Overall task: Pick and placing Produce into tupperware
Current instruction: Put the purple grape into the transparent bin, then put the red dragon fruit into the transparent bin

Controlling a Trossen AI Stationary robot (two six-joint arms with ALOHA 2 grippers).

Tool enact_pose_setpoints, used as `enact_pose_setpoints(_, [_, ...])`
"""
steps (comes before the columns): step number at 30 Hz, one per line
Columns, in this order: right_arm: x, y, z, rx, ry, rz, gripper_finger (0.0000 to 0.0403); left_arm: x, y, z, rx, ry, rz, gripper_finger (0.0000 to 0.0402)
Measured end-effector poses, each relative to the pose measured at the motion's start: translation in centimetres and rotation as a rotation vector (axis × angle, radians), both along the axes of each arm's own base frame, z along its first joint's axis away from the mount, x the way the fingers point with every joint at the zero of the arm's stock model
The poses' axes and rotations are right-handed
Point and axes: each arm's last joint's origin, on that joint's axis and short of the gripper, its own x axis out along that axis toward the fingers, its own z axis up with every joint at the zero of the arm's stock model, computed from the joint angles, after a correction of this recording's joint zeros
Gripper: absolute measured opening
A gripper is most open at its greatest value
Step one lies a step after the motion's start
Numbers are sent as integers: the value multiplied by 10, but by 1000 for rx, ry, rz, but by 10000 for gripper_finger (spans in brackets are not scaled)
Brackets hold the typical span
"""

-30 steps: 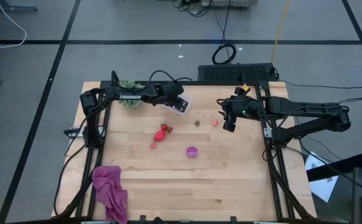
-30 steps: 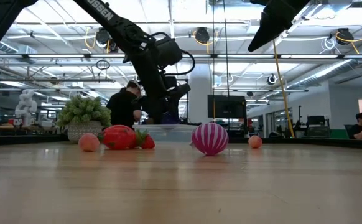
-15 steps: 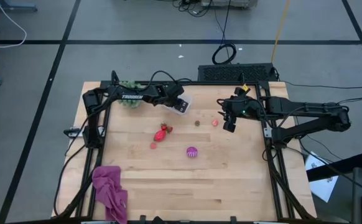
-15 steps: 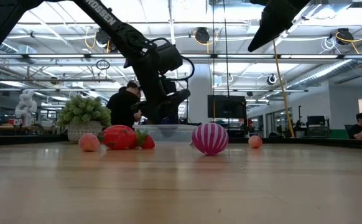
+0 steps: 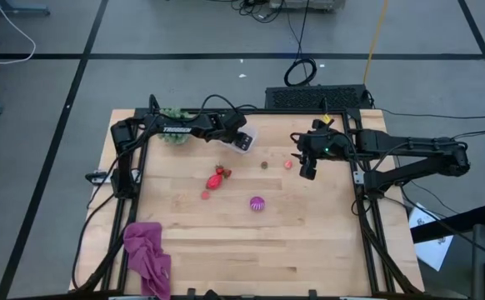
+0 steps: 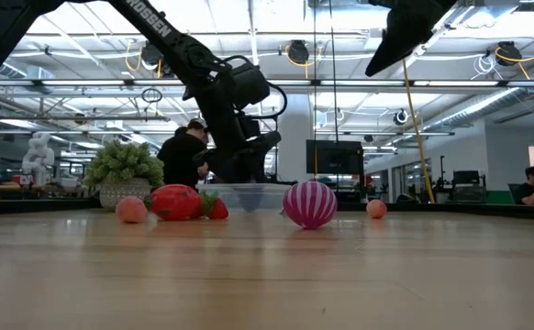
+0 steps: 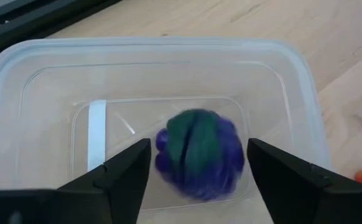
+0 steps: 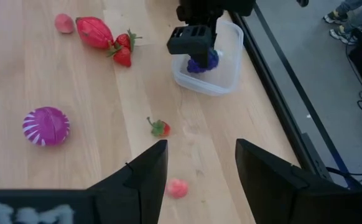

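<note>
The clear tupperware tub stands at the table's far side, beside the green plant. My left gripper hangs open just above it, a finger on either side of a blue-purple fruit with a green top, which shows blurred inside the tub and apart from both fingers. My right gripper is open and hovers above the table's far right. A small pink fruit lies just below it and a small red-and-green fruit a little farther off.
Loose on the table are a red fruit with strawberries, a pink piece and a magenta-striped ball. The green plant stands far left, and a magenta cloth lies at the near left corner. People are in the room behind.
My left arm has shifted slightly above the tub during the first half second and has then kept still. The produce on the table has not moved.
</note>
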Motion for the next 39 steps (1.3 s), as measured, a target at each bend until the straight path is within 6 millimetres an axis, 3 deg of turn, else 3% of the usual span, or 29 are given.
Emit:
enact_pose_setpoints(8, [0,0,0,0,0,0,180,1,3,9,29,-50,-1,318])
enact_pose_setpoints(15, [0,0,0,0,3,-1,180,-27,-2,79,95,-150,-43,319])
enact_pose_setpoints(18, [-1,0,-1,-1,9,0,180,-45,-24,108,94,-126,-98,311])
enact_pose_setpoints(20, [-1,0,-1,-1,9,0,180,-54,-46,113,49,-49,-145,306])
enact_pose_setpoints(24, [-1,0,-1,-5,11,4,180,-55,-94,103,-19,113,-218,299])
enact_pose_setpoints(30, [0,0,-1,13,7,10,180,-50,-149,63,-85,264,-268,298])
enact_pose_setpoints(34, [0,1,-1,16,6,10,180,-59,-166,47,-140,367,-195,297])
enact_pose_setpoints(39, [0,1,0,17,-2,11,180,-59,-171,34,-159,320,-141,302])
